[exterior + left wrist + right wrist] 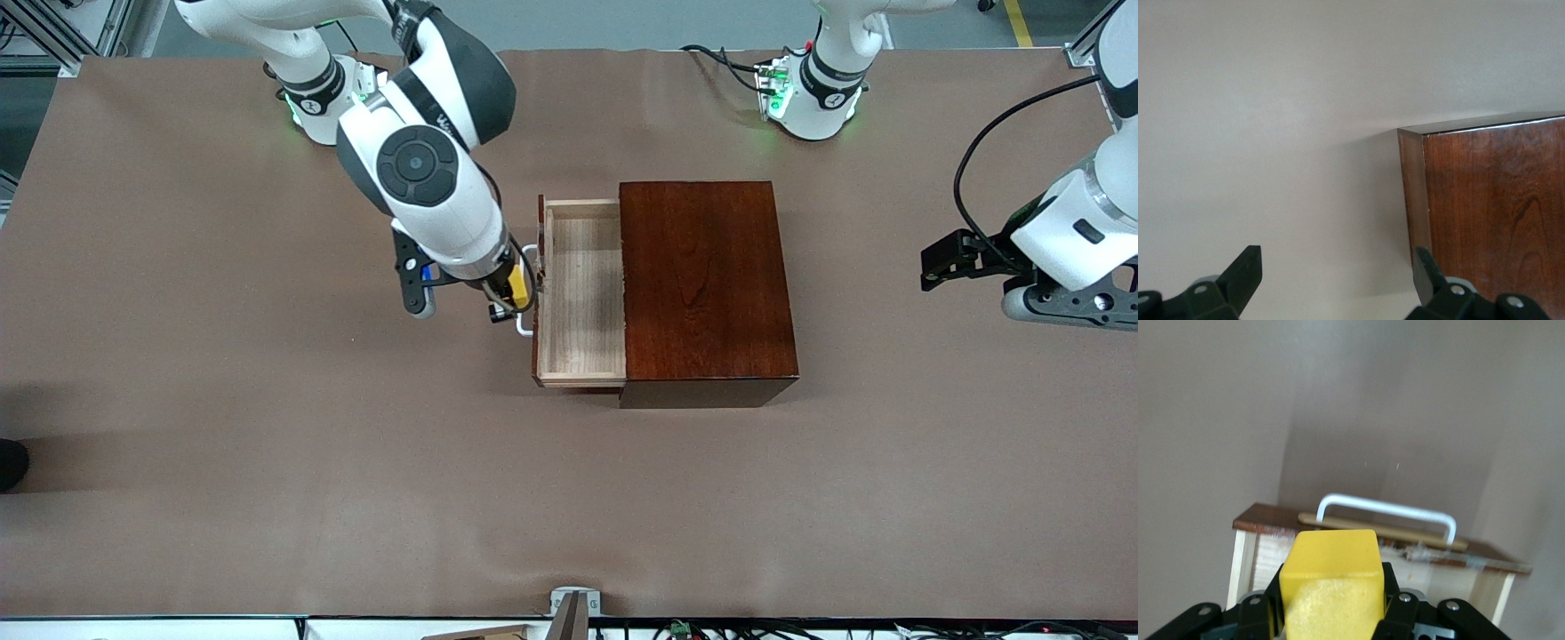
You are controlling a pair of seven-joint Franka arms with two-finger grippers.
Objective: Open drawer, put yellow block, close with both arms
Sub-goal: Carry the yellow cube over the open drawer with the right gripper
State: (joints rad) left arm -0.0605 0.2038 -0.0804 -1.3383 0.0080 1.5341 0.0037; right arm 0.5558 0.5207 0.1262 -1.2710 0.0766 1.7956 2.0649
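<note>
The drawer (582, 293) stands pulled out of the dark wooden box (707, 284), and its pale tray is bare inside. Its white handle (526, 331) faces the right arm's end of the table. My right gripper (508, 300) hangs just above that handle, shut on the yellow block (517, 283). In the right wrist view the yellow block (1335, 577) sits between the black fingers (1395, 590), with the handle (1385, 510) and the drawer front (1271, 519) just ahead. My left gripper (931, 265) waits open in the air near the left arm's end of the table, apart from the box (1491, 207).
Brown table covering (267, 444) spreads wide all round the box. A black cable (978, 151) loops by the left arm. A small metal bracket (573, 597) sits at the table edge nearest the front camera.
</note>
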